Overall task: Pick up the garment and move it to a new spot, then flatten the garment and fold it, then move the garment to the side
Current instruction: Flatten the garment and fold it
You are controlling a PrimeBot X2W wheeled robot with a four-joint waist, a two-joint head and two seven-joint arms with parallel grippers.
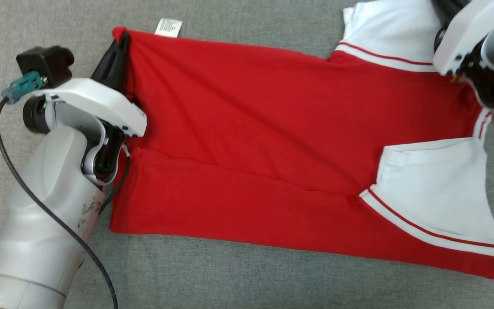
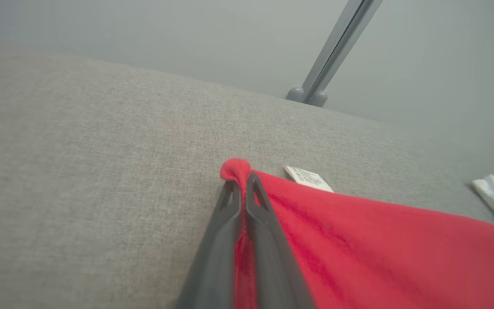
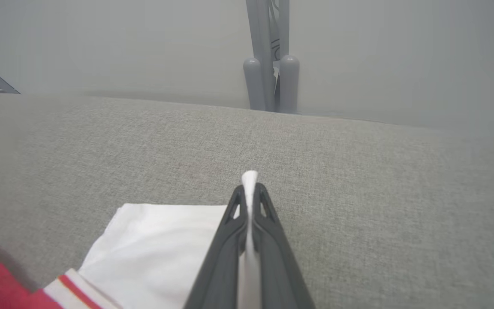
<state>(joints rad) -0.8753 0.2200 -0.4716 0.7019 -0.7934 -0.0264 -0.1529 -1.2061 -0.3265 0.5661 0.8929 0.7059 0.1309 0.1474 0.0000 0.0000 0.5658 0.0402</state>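
Note:
A red garment with white, red-striped sleeves lies spread on the grey fabric surface, its near long edge folded over the body. A white care label sticks out at its far left edge. My left gripper is shut on the garment's far left corner; the left wrist view has red cloth pinched between the dark fingers. At the upper right, my right gripper is shut on the white sleeve edge, with a sliver of white cloth poking past its fingertips.
The grey fabric surface extends on all sides of the garment. A grey metal post stands beyond its far edge against a pale wall. A black cable runs along my left forearm.

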